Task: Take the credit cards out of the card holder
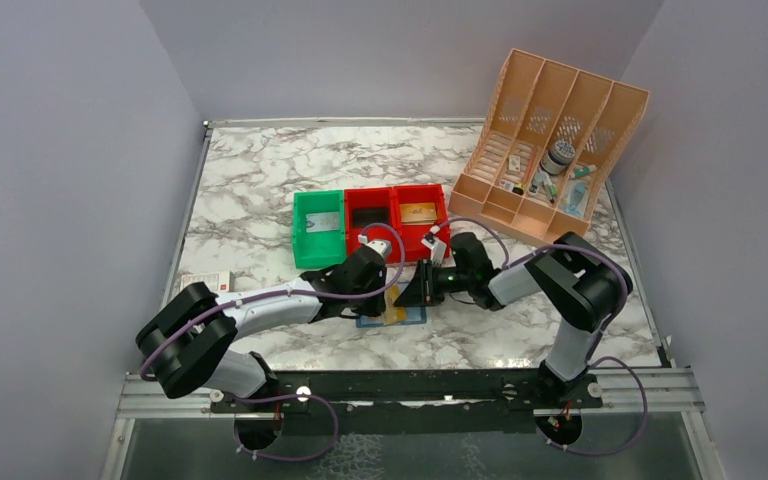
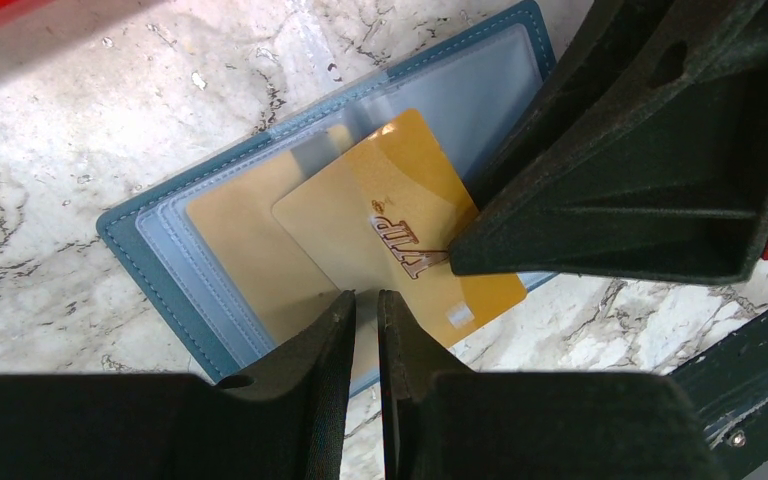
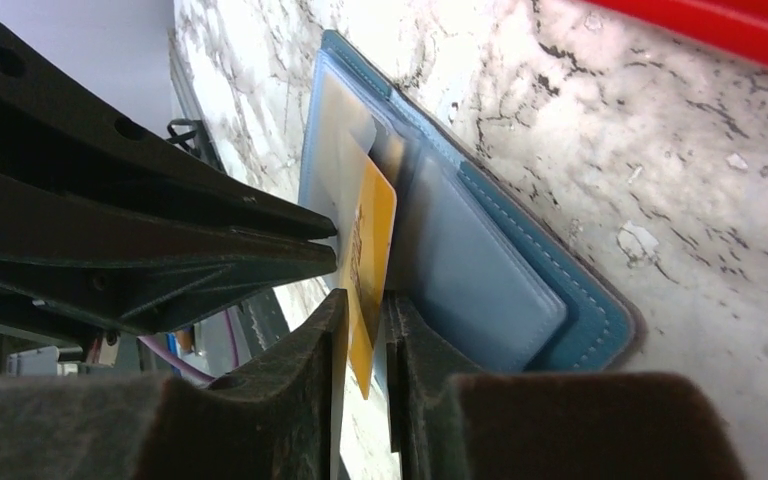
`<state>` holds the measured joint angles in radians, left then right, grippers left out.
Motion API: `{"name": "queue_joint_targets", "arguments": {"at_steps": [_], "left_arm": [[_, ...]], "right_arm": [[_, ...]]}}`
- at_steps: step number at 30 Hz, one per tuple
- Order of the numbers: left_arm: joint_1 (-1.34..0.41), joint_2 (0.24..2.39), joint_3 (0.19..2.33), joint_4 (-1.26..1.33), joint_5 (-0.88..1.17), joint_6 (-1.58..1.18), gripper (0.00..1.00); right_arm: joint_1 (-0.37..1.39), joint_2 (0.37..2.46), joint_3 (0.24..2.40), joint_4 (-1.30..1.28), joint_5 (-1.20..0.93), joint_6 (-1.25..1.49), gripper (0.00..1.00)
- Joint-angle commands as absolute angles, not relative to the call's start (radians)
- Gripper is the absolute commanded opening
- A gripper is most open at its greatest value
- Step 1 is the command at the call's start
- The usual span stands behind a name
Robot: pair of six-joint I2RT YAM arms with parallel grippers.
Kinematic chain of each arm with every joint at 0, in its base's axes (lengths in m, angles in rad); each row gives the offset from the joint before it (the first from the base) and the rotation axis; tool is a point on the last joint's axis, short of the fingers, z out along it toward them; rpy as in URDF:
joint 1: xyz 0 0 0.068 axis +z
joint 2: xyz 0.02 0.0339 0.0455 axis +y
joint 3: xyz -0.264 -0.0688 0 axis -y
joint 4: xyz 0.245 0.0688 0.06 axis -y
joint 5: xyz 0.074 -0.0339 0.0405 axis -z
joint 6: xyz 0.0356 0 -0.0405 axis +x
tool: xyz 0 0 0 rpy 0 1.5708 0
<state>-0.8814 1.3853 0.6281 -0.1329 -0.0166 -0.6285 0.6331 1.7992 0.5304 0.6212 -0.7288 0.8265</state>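
The blue card holder lies open on the marble table in front of the bins. A gold credit card sticks halfway out of a pocket, tilted up off the holder. My right gripper is shut on its outer edge; its dark fingers cover the card's right end. A second tan card sits inside a clear pocket. My left gripper is shut, tips down on the holder beside the pulled card, nothing between them. Its fingers show at the left.
Behind the holder stand a green bin and two red bins, the right one holding a tan card. A white-and-red flat box lies at the left. A peach file organiser stands at the back right.
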Motion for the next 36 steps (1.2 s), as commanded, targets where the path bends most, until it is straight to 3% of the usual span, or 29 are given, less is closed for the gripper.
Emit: {"name": "queue_joint_targets", "arguments": {"at_steps": [1, 5, 10, 22, 28, 36], "left_arm": [[-0.888, 1.387, 0.627, -0.177, -0.026, -0.608, 0.18], [-0.887, 1.390, 0.629, -0.177, -0.025, -0.607, 0.18], [-0.887, 1.383, 0.632, -0.177, -0.023, -0.605, 0.18], [-0.887, 1.387, 0.626, -0.164, -0.001, -0.604, 0.18], [-0.887, 1.393, 0.625, -0.158, 0.002, -0.602, 0.18], [-0.887, 1.409, 0.627, -0.155, 0.004, -0.599, 0.18]], "right_arm": [[0.635, 1.760, 0.497, 0.629, -0.688, 0.836, 0.15], [0.635, 1.736, 0.507, 0.579, -0.672, 0.810, 0.02], [0.635, 1.700, 0.502, 0.535, -0.610, 0.805, 0.01], [0.635, 1.755, 0.425, 0.734, -0.573, 1.000, 0.03], [0.635, 1.811, 0.428, 0.801, -0.618, 1.009, 0.15], [0.640, 1.780, 0.473, 0.689, -0.622, 0.926, 0.20]]}}
